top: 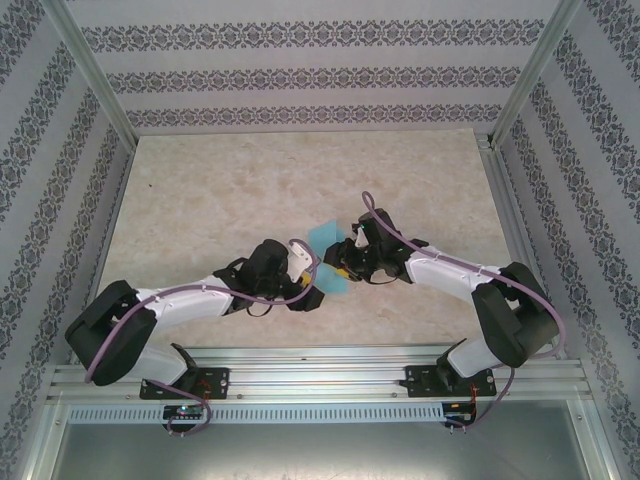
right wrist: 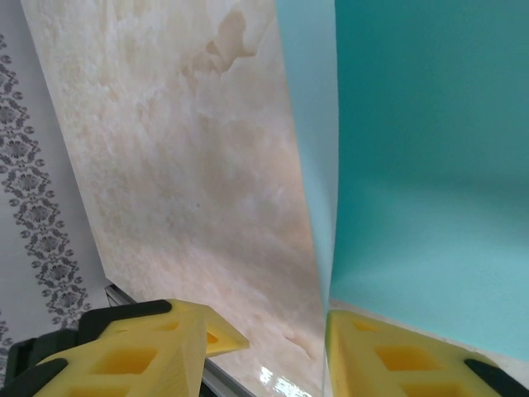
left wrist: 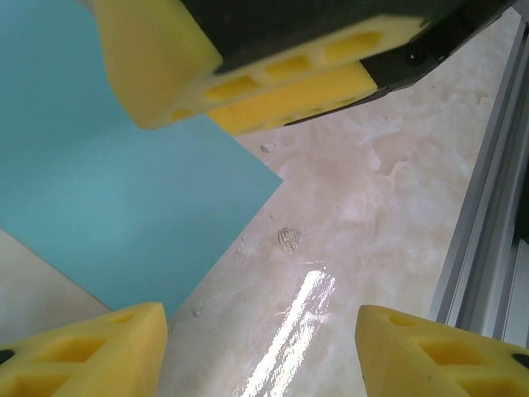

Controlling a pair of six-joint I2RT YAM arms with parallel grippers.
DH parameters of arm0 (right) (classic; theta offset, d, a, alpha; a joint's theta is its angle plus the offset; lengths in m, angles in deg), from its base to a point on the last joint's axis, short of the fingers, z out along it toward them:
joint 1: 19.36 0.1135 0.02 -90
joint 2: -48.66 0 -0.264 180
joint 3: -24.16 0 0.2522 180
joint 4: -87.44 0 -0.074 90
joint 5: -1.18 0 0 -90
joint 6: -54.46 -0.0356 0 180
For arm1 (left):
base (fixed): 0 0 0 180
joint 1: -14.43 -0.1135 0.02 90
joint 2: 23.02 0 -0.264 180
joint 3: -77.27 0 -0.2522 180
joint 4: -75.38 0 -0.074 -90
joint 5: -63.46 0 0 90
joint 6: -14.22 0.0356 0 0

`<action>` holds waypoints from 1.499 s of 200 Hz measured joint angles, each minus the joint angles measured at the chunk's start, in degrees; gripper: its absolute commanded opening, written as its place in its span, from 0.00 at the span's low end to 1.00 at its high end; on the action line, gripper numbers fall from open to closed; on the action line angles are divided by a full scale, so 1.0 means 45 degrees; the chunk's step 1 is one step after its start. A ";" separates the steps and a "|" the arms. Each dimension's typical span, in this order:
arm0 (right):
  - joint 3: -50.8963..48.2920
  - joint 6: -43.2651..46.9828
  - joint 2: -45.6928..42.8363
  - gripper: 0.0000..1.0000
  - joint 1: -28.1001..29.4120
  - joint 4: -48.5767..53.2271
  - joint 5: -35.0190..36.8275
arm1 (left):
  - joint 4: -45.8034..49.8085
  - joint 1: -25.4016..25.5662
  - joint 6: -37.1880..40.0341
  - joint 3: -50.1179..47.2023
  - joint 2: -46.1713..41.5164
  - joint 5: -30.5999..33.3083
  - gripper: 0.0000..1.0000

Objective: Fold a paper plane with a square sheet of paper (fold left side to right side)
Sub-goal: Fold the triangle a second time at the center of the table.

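Top external: square sheet of paper [top: 323, 240] runs lengthwise far-to-near.

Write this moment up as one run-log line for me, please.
stage: folding | sheet of paper: on table, one flap raised | left gripper: open, at sheet's edge | right gripper: open, against raised flap

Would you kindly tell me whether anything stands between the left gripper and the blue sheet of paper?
Nothing visible does: the left gripper faces the near edge of the square sheet of paper across bare table. The right gripper's fingers hang by its middle part.
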 measured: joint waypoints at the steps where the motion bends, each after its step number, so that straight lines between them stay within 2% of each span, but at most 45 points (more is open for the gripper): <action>1: 0.0000 -0.0005 0.0000 0.41 0.0000 -0.0005 0.0000 | -0.0005 0.0015 0.0005 0.0015 0.0034 0.0024 0.63; 81: -0.0029 -0.0699 0.0000 0.38 -0.0078 -0.0350 -0.0005 | 0.0039 0.1171 0.0316 0.1758 0.1870 0.1273 0.61; 111: -0.0165 -0.0913 0.0000 0.37 -0.0175 -0.0437 0.0015 | 0.0087 0.1384 0.0359 0.1948 0.2200 0.2098 0.49; 147: -0.0345 -0.1200 0.0000 0.35 -0.0194 -0.0719 0.0015 | 0.0107 0.1467 0.0345 0.1962 0.2263 0.2773 0.29; 190: -0.0437 -0.1277 0.0000 0.35 -0.0160 -0.0865 -0.0049 | 0.0063 0.1511 0.0248 0.1826 0.2181 0.3526 0.13; 241: -0.0452 -0.1171 0.0000 0.36 -0.0160 -0.0743 -0.0039 | 0.0044 0.1506 0.0209 0.1583 0.1889 0.3575 0.00; 282: -0.0452 -0.0631 -0.0068 0.37 -0.0175 -0.0214 0.0063 | -0.0019 0.1054 0.0189 0.1341 0.1549 0.2817 0.00; 300: -0.0452 -0.0223 -0.0340 0.45 -0.0291 0.0189 0.0262 | -0.0092 0.0709 0.0151 0.1263 0.1511 0.2288 0.00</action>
